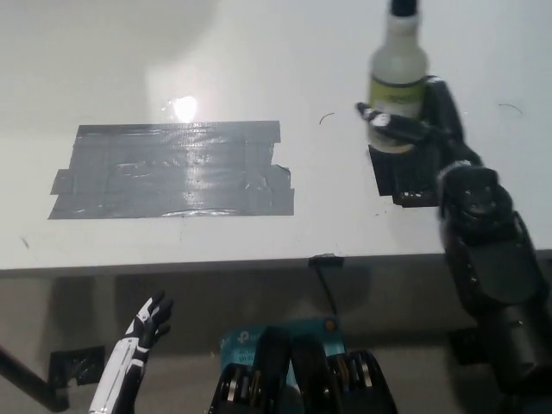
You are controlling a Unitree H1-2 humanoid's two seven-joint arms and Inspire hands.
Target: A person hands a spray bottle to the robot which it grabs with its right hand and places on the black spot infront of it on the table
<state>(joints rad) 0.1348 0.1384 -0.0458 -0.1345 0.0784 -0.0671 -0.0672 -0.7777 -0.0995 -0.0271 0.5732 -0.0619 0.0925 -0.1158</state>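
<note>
Right hand [423, 116] clamped round the bottle [398, 82] at mid-body, upright at two o'clock, over the small black spot [405, 177] on the table [259, 52]. Bottle looks like stiff, smooth, light plastic; probably slippery, best held at the label band. Left hand [147, 321] idle at seven o'clock, fingers apart.

The bottle [398, 82] is milky white with a yellow-green label. The tape patch [172, 170] is shiny grey. The table [259, 52] is white.

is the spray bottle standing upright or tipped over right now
Upright: the spray bottle stands with its dark cap on top, held by the black right hand above a black spot.
</note>
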